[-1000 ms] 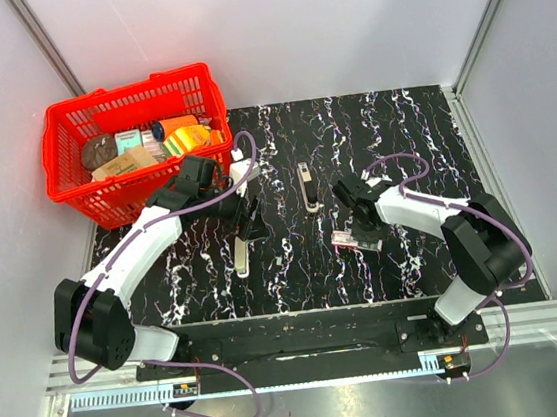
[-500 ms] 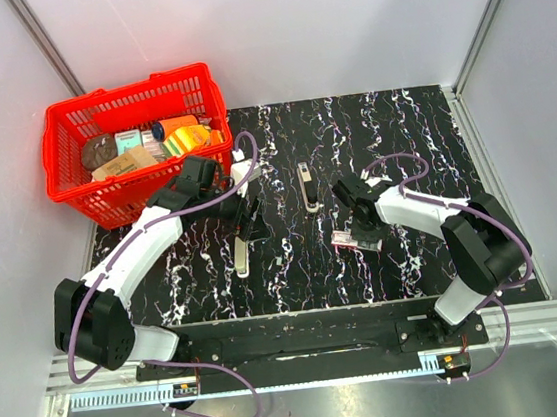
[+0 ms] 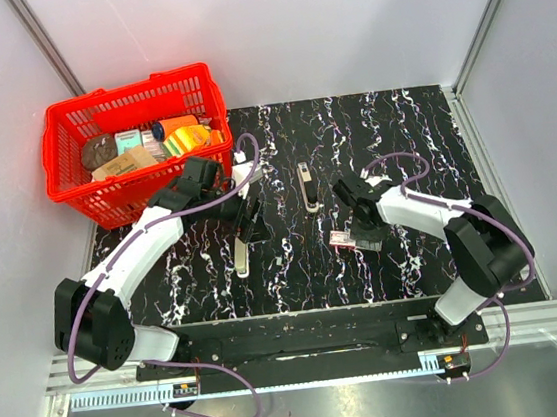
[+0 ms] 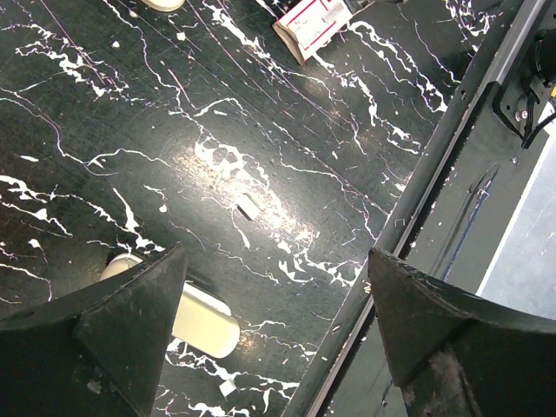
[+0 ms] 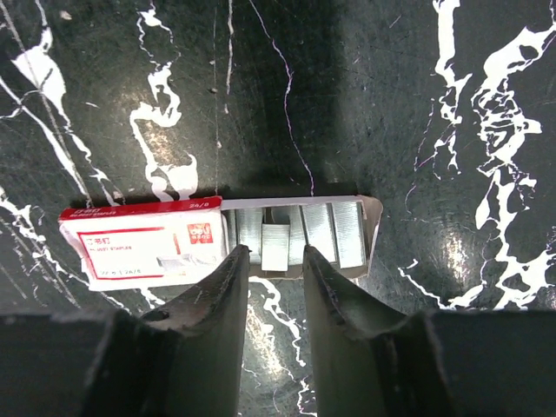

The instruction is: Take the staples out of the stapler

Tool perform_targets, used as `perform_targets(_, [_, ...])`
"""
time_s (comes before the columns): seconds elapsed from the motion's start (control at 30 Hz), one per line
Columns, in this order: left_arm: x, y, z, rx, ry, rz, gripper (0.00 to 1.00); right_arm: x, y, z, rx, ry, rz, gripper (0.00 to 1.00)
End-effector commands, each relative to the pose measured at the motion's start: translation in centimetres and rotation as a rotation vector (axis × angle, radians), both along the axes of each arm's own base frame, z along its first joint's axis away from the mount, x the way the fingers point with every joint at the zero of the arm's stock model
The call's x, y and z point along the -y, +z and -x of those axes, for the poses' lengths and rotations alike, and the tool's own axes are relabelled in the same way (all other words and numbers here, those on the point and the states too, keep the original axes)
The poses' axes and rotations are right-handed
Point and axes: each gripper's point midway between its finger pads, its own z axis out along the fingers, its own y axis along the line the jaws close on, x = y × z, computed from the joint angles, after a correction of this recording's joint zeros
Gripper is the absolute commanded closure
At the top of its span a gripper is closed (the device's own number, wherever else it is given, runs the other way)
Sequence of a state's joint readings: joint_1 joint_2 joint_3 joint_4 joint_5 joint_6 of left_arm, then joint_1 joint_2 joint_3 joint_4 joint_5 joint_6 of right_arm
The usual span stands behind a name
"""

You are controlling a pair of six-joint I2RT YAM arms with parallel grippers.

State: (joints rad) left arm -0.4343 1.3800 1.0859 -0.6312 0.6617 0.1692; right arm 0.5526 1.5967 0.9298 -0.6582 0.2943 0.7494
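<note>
The step in hand is, by my reading, setting a removed staple strip [image 5: 274,236] into the slid-out tray [image 5: 370,219] of the red-and-white staple box [image 5: 139,248]. The right gripper [image 5: 275,254] hangs right over that tray with its jaws a little apart. The strip lies between them with a sliver of gap on each side, so it looks let go rather than pinched. To finish well, the jaws need only a touch more room, and then the wrist should rise straight up. Any sideways drift would drag the strip out of line with the other strips [image 5: 334,233], or nudge the light box across the black marbled table [image 3: 401,134]. The fingertips should also stay off the tray's thin front wall. The stapler [image 3: 307,187] lies on the table beyond the box, between the two arms and touched by neither. A cream bar [image 3: 241,256] lies near the left arm and may be a part of the stapler, though the top view is too small to settle that. The left gripper [image 4: 276,256] hovers over this bar with its jaws spread wide and holding nothing. It is best kept there, clear of the right arm's lift.
</note>
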Motion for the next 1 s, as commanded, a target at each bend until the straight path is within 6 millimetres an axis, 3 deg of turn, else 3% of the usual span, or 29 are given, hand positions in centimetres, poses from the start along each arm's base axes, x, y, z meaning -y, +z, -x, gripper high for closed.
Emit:
perform_targets(0.0, [0.5, 1.0, -0.3, 0.046, -0.026, 0.022, 0.1, -1.0, 3.0, -1.5, 0.084, 0.022, -0.062, 0.65])
perform_targets(0.23, [0.7, 0.8, -0.3, 0.048, -0.034, 0.013, 0.1, -1.8, 5.8, -2.5, 0.137, 0.043, -0.102, 0.69])
perform_targets(0.47, [1.2, -0.8, -0.7, 0.061, -0.049, -0.057, 0.11, 0.3, 7.6, -3.2, 0.179, -0.01, -0.09, 0.72])
perform_targets(0.73, [3.9, -4.2, -1.4, 0.133, -0.105, -0.207, 0.11, 6.4, 5.3, -1.6, 0.108, -0.184, -0.101, 0.78])
perform_targets(0.97, [6.0, -7.2, -2.3, 0.151, -0.142, -0.279, 0.14, 7.3, 2.9, -0.1, 0.056, -0.213, -0.104, 0.83])
